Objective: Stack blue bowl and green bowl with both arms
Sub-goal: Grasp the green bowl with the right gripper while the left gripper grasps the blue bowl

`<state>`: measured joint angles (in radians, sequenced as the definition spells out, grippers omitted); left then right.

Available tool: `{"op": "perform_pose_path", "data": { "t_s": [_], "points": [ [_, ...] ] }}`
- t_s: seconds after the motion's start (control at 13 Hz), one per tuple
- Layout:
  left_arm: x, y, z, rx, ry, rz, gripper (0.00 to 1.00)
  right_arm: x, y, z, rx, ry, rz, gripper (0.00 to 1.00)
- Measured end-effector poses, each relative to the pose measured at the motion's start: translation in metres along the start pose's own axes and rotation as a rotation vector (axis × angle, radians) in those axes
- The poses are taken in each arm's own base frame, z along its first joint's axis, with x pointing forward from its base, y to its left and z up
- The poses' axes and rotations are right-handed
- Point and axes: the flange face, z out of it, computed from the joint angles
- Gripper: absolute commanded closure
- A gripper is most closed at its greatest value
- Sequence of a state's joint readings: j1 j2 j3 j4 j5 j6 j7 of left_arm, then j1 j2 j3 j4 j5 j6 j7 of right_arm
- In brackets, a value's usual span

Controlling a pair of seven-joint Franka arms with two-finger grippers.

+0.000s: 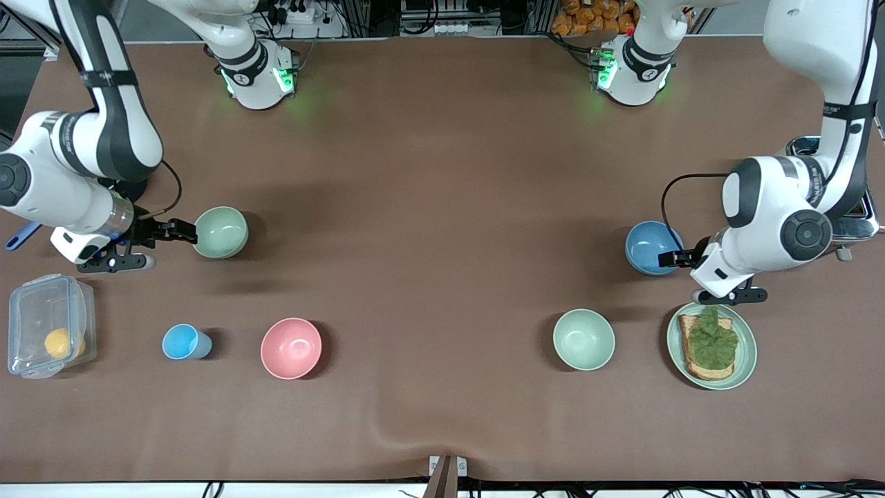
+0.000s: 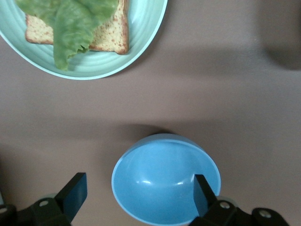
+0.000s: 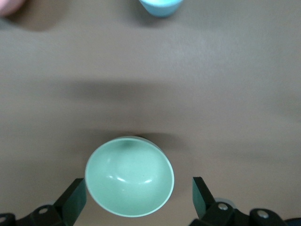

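Note:
The blue bowl (image 1: 650,245) sits upright toward the left arm's end of the table. My left gripper (image 1: 681,259) is open at its rim. In the left wrist view (image 2: 138,194) one finger (image 2: 203,190) shows over the blue bowl's (image 2: 164,181) inside and the other stands outside the rim. The sage green bowl (image 1: 220,232) sits upright toward the right arm's end. My right gripper (image 1: 174,233) is open and empty at its edge. In the right wrist view (image 3: 138,195) the green bowl (image 3: 129,176) shows between the two fingers.
A paler mint bowl (image 1: 583,339) and a mint plate (image 1: 748,349) with toast and lettuce lie nearer the camera than the blue bowl. A pink bowl (image 1: 291,348), a light-blue cup (image 1: 185,342) and a clear lidded box (image 1: 41,315) lie nearer than the green bowl. A metal appliance (image 1: 861,218) stands by the left arm.

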<state>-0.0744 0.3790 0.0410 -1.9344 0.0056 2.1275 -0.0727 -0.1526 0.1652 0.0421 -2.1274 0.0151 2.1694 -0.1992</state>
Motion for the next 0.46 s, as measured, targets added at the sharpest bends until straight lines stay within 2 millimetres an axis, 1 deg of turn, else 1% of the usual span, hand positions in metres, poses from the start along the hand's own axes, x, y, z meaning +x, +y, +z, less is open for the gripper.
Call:
{"op": "perform_pose_path", "data": {
  "t_s": [0.08, 0.23, 0.31, 0.38, 0.46],
  "points": [
    [-0.002, -0.006, 0.01, -0.002, 0.004, -0.01, 0.0, 0.0, 0.002, 0.014, 0.002, -0.003, 0.001, 0.0],
    [-0.009, -0.022, 0.027, -0.006, -0.013, -0.035, 0.0, 0.0, 0.01, 0.049, 0.003, 0.005, 0.015, 0.04],
    [-0.013, -0.026, 0.034, -0.007, -0.022, -0.041, 0.0, -0.003, 0.015, 0.066, 0.003, 0.009, 0.023, 0.07],
    [-0.015, -0.027, 0.038, -0.007, -0.028, -0.042, 0.0, -0.005, 0.017, 0.08, 0.004, 0.011, 0.026, 0.09],
    [-0.017, -0.026, 0.041, -0.007, -0.036, -0.041, 0.0, -0.008, 0.017, 0.089, 0.004, 0.01, 0.026, 0.15]
  ]
}}
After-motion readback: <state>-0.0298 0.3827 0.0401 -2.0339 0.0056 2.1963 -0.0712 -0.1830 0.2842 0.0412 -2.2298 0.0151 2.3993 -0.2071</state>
